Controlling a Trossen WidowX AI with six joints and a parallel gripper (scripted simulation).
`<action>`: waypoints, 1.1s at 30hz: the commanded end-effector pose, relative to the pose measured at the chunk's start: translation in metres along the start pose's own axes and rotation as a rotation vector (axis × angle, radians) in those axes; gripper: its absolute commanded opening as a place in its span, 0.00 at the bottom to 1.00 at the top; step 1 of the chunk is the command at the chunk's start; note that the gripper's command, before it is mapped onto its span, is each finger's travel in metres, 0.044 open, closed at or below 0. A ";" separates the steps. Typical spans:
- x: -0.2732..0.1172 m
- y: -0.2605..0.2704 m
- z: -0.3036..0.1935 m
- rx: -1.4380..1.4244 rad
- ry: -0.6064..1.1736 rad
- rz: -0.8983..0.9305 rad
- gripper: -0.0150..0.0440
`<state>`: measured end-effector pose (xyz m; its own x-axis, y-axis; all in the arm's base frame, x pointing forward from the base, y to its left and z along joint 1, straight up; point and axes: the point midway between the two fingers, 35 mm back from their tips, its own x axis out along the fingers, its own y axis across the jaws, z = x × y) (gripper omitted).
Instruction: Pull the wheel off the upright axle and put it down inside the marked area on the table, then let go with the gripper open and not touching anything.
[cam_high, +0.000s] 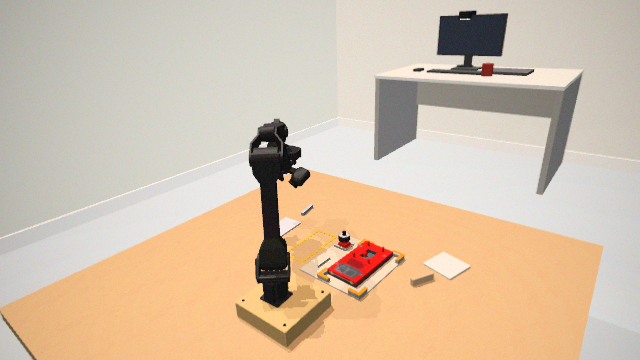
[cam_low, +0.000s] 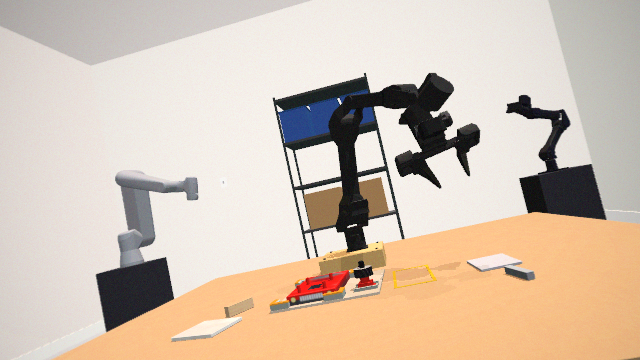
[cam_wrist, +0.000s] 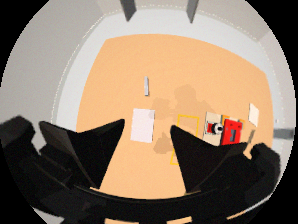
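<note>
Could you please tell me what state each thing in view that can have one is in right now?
gripper: open, empty, high above the table.
wheel: on its upright axle, not yet pulled off.
marked area: nothing set inside it.
red board: lying flat in its orange-cornered fixture.
arm: upright, wrist angled down toward the table.

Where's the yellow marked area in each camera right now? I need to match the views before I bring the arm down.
Top: yellow marked area lies centre frame, just left of the wheel on its axle.
Exterior: it sits lower centre, right of the wheel.
Wrist: its outline shows between the fingers, partly hidden by the right one.
Shared landmark: the red board, beside the wheel in every view.
</note>
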<state>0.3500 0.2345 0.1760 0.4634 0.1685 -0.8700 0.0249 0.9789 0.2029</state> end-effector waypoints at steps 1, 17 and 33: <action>0.013 -0.047 0.013 0.291 0.059 -0.083 0.76; 0.032 -0.222 0.007 1.506 0.184 -0.501 0.76; 0.035 -0.232 0.005 1.520 0.184 -0.507 0.76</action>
<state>0.3650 0.0130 0.1054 0.0313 -0.0059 -0.9995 0.9977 -0.0606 0.0316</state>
